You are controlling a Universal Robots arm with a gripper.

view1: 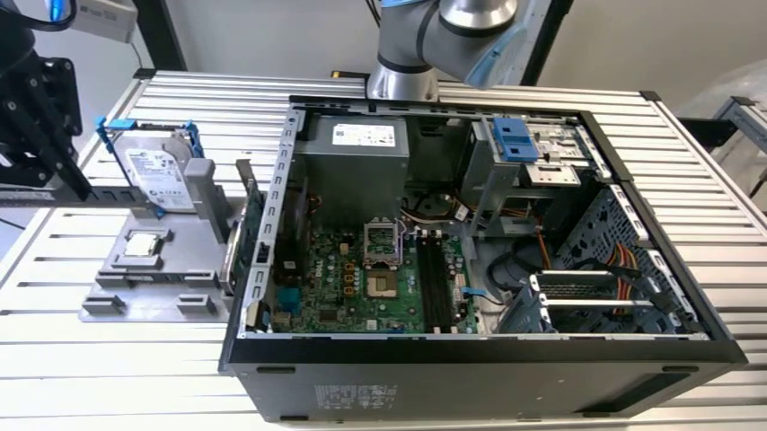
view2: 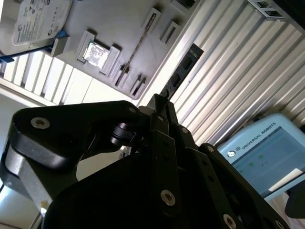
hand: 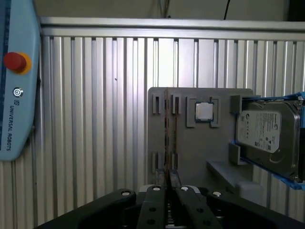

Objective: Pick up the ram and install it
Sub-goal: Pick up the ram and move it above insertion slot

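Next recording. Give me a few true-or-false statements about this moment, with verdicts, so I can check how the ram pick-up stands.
1. The fingers are shut on the thin dark ram stick. True.
2. The silver hard drive in its blue bracket lies inside the black computer case. False: it rests on the grey fixture beside the case.
3. The small square silver processor chip sits on the grey fixture. True.
4. The computer case is closed. False: its side is open, showing the green motherboard.
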